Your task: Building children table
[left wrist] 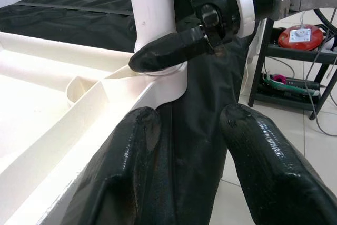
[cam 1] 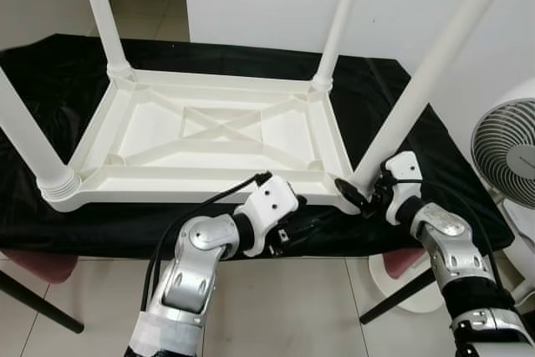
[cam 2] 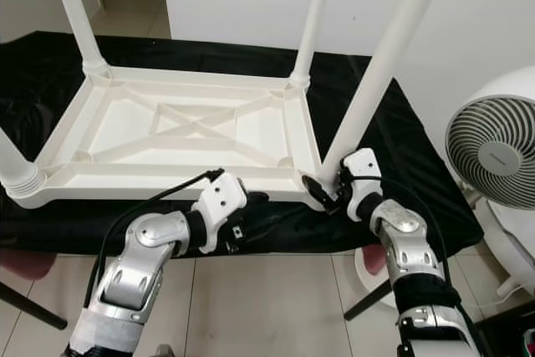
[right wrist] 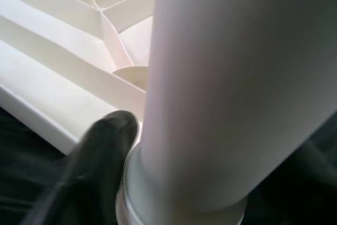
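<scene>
Black cloth point(cam 1: 50, 73) covering the bench; white electric fan point(cam 2: 493, 152) at the right; tiled floor point(cam 1: 284, 307) below; dark shelf rack point(left wrist: 295, 77) carrying a red round object point(left wrist: 300, 36).

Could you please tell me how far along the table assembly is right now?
All four legs stand in the corners of the upside-down white table top. The right gripper is closed around the base of the near-right leg. The left gripper hovers open nearby. Flipping the table upright remains.

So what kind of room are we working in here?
Probably a room in a home: pale tiled floor, plain white wall, a white standing fan. The upturned white table lies on a black-draped surface.
</scene>
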Available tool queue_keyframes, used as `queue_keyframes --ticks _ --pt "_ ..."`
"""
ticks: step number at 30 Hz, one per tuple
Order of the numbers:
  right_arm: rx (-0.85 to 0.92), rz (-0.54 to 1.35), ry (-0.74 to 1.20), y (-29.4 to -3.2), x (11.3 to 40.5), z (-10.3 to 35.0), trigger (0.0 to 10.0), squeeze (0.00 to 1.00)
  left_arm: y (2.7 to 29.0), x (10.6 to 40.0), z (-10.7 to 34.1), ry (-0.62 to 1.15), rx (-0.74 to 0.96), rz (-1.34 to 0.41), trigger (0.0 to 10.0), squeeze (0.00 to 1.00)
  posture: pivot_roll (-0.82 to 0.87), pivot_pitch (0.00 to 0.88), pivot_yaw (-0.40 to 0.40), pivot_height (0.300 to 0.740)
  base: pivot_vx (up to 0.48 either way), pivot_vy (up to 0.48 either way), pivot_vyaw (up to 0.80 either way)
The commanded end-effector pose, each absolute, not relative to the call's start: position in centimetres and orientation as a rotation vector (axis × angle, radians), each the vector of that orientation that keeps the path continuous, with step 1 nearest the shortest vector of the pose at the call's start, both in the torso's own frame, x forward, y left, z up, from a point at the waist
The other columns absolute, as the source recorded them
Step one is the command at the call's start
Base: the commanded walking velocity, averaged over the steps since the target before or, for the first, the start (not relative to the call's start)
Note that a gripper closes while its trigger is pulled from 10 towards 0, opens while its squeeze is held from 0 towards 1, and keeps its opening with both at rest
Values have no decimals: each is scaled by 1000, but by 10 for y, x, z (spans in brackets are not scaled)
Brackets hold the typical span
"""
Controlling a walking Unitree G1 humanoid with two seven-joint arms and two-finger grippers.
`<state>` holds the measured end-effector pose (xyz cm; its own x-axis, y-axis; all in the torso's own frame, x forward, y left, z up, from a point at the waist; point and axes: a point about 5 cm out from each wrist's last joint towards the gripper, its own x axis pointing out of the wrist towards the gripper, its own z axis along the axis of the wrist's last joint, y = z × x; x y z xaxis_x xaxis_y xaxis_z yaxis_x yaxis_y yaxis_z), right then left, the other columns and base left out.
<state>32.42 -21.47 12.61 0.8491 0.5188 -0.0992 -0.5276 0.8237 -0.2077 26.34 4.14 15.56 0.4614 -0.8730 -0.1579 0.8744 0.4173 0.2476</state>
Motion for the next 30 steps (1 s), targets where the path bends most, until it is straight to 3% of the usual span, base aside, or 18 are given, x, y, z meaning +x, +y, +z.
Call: queue_keyframes --ticks 1,12,13,14,19,22,24,30 --pt "-240 573 23 -218 326 131 0 0 41 273 159 -29 283 -892 10000 0 91 20 -44 740 0 0 0" --pt "-249 591 -5 -221 325 129 0 0 35 272 158 -32 271 -909 10000 0 79 33 -45 740 0 0 0" --pt "-242 570 -5 -221 324 127 1451 0 34 272 158 -32 270 -911 10000 0 78 35 -45 740 0 0 0" --pt "-219 525 3 -221 324 124 10000 0 34 272 157 -32 270 -912 10000 0 77 37 -45 740 0 0 0" --pt "-197 483 16 -220 325 120 10000 0 34 271 157 -32 268 -912 10000 0 77 36 -45 740 0 0 0" --pt "-76 232 43 -209 323 105 10000 0 35 270 157 -30 264 -912 10000 0 80 40 -45 740 0 0 0" --pt "-76 232 43 -209 323 105 10000 0 35 270 157 -30 264 -912 10000 0 80 40 -45 740 0 0 0" --pt "16 -31 49 -188 313 95 10000 0 37 271 156 -23 268 -912 10000 0 73 41 -36 740 0 0 0"
